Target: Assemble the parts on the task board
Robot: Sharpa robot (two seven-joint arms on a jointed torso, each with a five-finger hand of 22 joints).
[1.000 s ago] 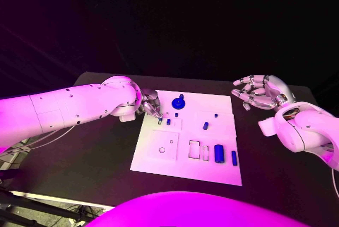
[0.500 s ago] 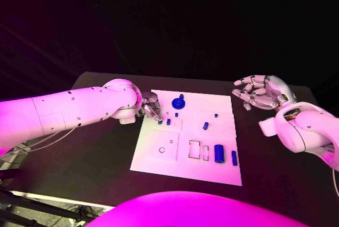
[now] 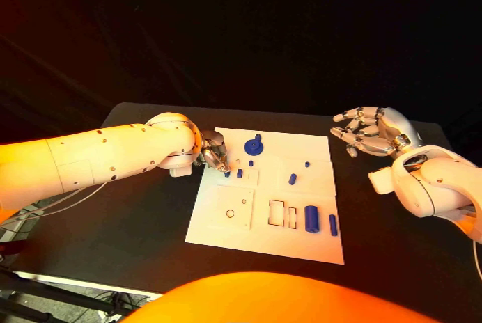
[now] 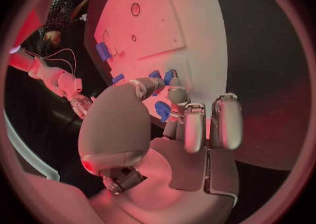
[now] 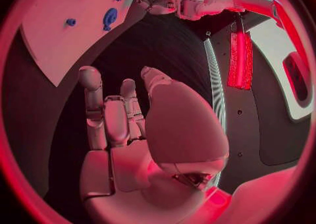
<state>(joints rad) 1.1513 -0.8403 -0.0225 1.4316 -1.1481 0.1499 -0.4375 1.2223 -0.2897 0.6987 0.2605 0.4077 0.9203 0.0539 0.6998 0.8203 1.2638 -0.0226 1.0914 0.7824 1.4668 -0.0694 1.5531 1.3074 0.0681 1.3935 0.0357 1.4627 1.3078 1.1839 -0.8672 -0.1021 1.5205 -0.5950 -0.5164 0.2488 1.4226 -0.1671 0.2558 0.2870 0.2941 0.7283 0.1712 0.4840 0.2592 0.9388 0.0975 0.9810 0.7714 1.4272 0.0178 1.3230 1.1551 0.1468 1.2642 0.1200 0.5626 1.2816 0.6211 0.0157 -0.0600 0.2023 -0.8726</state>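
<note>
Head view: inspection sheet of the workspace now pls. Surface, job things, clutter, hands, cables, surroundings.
Surface: black table, one white board in the middle.
Job's things: blue parts on the board: a round knob at the far edge, a cylinder and a thin bar near the right edge, a small peg mid-board.
Clutter: nothing seen.
Hands: left hand at the board's far-left corner, fingertips down by small parts; whether it holds one, cannot tell. Right hand off the board over the table, fingers curled, holding nothing.
Cables: thin pale ones under the left arm.
Surroundings: dark.
</note>
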